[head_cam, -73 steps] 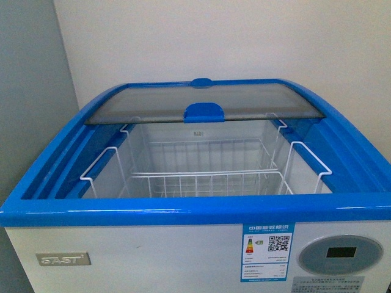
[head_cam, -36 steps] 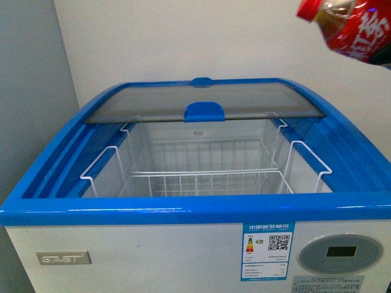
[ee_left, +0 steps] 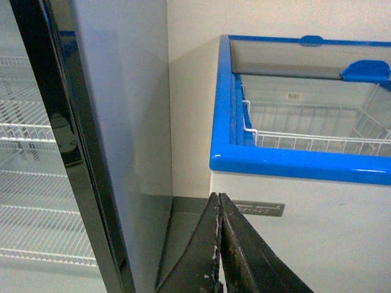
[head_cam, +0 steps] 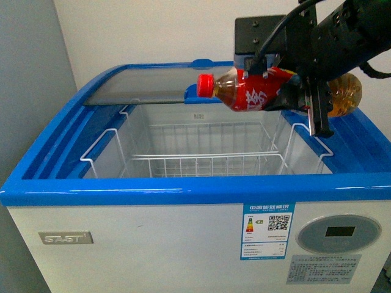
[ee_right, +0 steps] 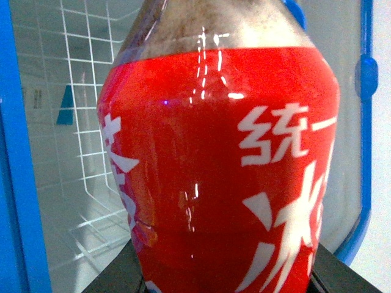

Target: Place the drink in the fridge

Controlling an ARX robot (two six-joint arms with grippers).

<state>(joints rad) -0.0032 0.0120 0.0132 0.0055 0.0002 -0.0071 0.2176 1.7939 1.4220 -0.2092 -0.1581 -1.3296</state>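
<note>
Drink (head_cam: 253,93) hung sideways in my right gripper (head_cam: 299,99) over the fridge (head_cam: 183,190), right rear, cap leftward; lid (head_cam: 146,90) sat at the back; baskets (head_cam: 201,166) inside; cabinet (ee_left: 122,122) left of fridge.

Right gripper (head_cam: 303,97) covers bottle (head_cam: 250,91) mid-body in front view, label partly hidden. Bottle blocks most of lid handle (head_cam: 190,95). Fridge (head_cam: 183,190) base cut off at bottom edge. Sticker (head_cam: 267,241) print too small to read. Right wrist view: bottle cap out of frame. Left gripper (ee_left: 219,204) base cut off. Cabinet (ee_left: 116,122) cropped by frame.
</note>
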